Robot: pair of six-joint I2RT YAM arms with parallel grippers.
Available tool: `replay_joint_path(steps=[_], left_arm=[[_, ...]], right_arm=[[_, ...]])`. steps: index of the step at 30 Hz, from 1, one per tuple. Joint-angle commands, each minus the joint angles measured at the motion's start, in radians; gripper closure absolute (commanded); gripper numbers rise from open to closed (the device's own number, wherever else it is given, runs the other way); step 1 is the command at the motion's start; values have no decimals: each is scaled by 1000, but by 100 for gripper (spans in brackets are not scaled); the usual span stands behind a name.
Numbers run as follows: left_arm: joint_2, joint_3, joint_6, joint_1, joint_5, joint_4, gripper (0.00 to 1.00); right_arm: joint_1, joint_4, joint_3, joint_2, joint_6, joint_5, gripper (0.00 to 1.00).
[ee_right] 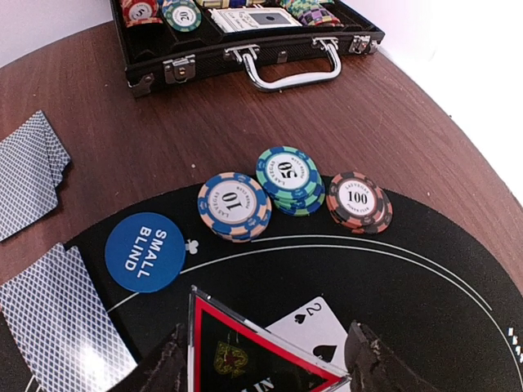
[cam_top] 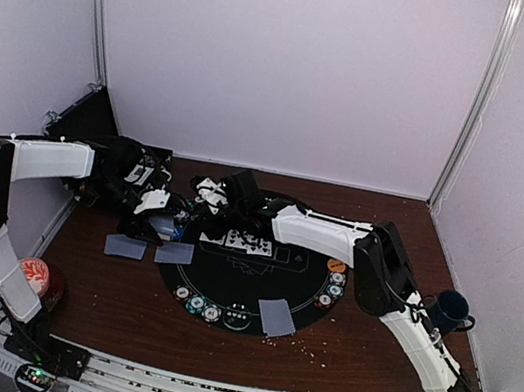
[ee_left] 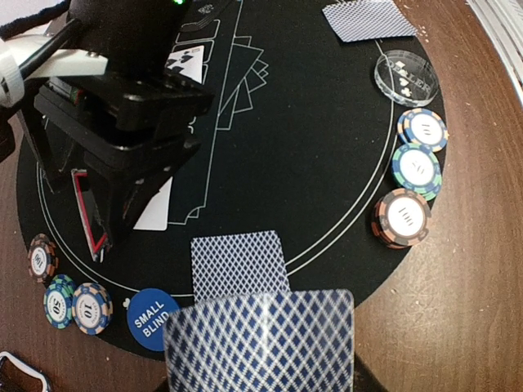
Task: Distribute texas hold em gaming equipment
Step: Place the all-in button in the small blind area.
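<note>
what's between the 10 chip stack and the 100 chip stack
The green 50 chip stack stands between them, clearest in the right wrist view.

The red triangle marker (ee_right: pixel 245 351) is clamped in the right claw (ee_right: pixel 270 371), over a two of spades (ee_right: pixel 315 331) (face up). Just ahead lie the blue Small Blind button (ee_right: pixel 145 251), then the 10 stack (ee_right: pixel 233 206), 50 stack (ee_right: pixel 288 178) and 100 stack (ee_right: pixel 358 202) abreast. The left claw (cam_top: pixel 164 222) pinches a blue-backed card (ee_left: pixel 261 343).

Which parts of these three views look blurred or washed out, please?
Left wrist: the nearest card is blurred, the chips beyond sharp. Right wrist: the top right corner is blown out white; glare spots the lower-left card. Top: soft, chips barely readable.
</note>
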Motion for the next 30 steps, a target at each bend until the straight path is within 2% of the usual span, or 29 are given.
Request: replay_joint_path(steps=[1,30], left_arm=[[4,30,18,9,36,0,58],[26,36,17,9,51,0,58]], right_arm=[[25,36,52,19,-56,30,41],[53,40,86,86,-154,118,39]])
